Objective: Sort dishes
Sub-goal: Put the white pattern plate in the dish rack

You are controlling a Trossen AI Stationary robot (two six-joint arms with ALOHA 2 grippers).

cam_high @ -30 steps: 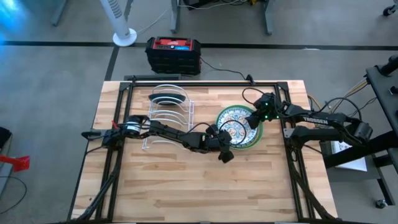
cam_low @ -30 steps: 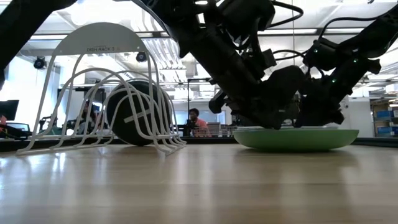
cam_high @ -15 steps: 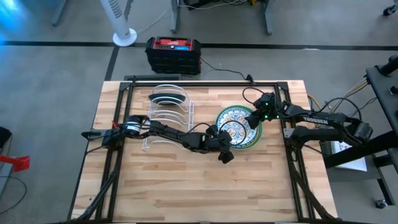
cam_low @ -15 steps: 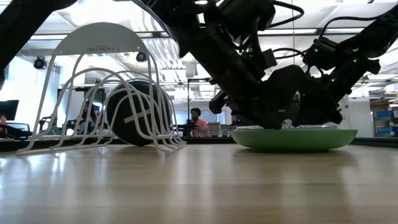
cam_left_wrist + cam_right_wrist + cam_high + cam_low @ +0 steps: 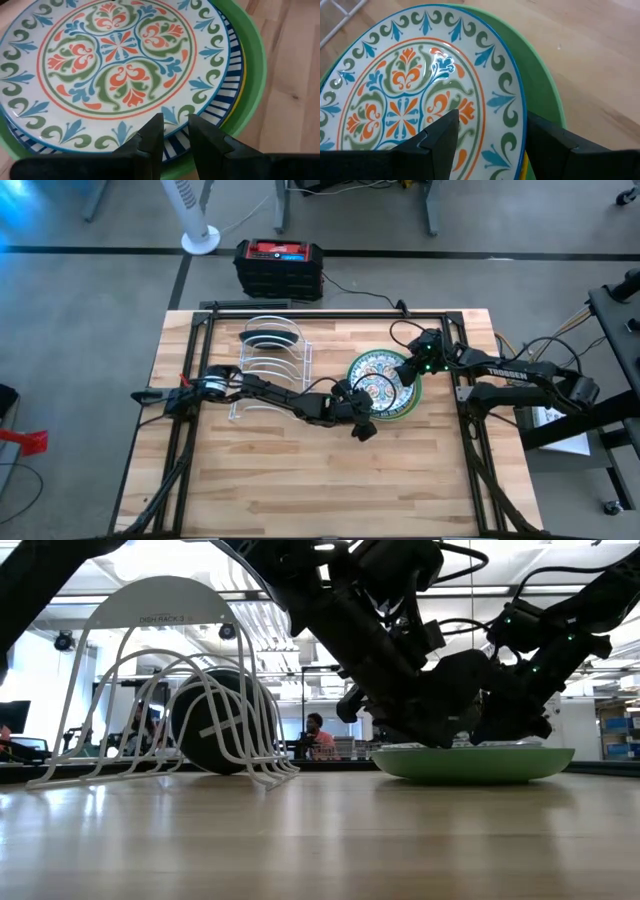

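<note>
Stacking: three plates lie piled at the table's (image 5: 300, 480) two o'clock side, a patterned plate (image 5: 378, 388) on top, a blue-striped plate (image 5: 227, 87) under it, a light green plate (image 5: 475, 762) at the bottom; a thin yellow edge shows between the striped plate and the green one in the left wrist view.
Patterned plate: white with orange, green and blue flourishes and a blue rim, lying flat and filling most of both wrist views.
Left gripper (image 5: 172, 132): at the stack's seven o'clock edge, its two dark fingers (image 5: 150, 137) nearly pressed together with only a narrow slot between them, their tips over the patterned plate's rim; whether they pinch that rim I cannot tell.
Right gripper (image 5: 490, 132): at the stack's two o'clock edge, fingers half open, straddling the patterned plate's rim, nothing pinched.
Rack (image 5: 270, 365): white wire, at the table's eleven o'clock side, well apart from the stack.
Dark plate (image 5: 215, 722): standing on edge in the rack's rear slot.
Room: a person (image 5: 318, 737) sits far behind the table in the low view.
</note>
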